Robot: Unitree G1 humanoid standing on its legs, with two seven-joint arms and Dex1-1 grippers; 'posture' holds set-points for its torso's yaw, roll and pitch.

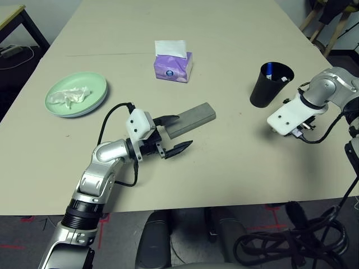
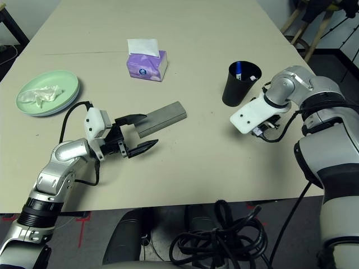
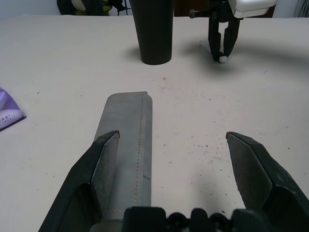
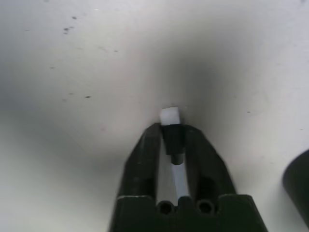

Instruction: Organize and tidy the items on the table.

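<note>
Broadly, the beige bench (image 1: pixel 235 145) carries everything: a green plate (image 1: pixel 76 94) holding crumpled tissue (image 1: pixel 68 96) at its left side, a purple tissue box (image 1: pixel 173 65) near the middle, and a black cup (image 1: pixel 270 84) with a blue-capped pen (image 1: pixel 269 70) at the right. The grey glasses case (image 1: pixel 192 119) lies in the centre, beneath one finger of the left gripper (image 1: pixel 174 134), whose fingers stand wide apart. Beside the cup, the right gripper (image 4: pixel 171 133) points down, closing on a white-tipped pen (image 4: pixel 170 117).

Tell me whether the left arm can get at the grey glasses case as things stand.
Probably yes: the open left gripper already sits at the near end of the grey glasses case, with nothing between them.
</note>
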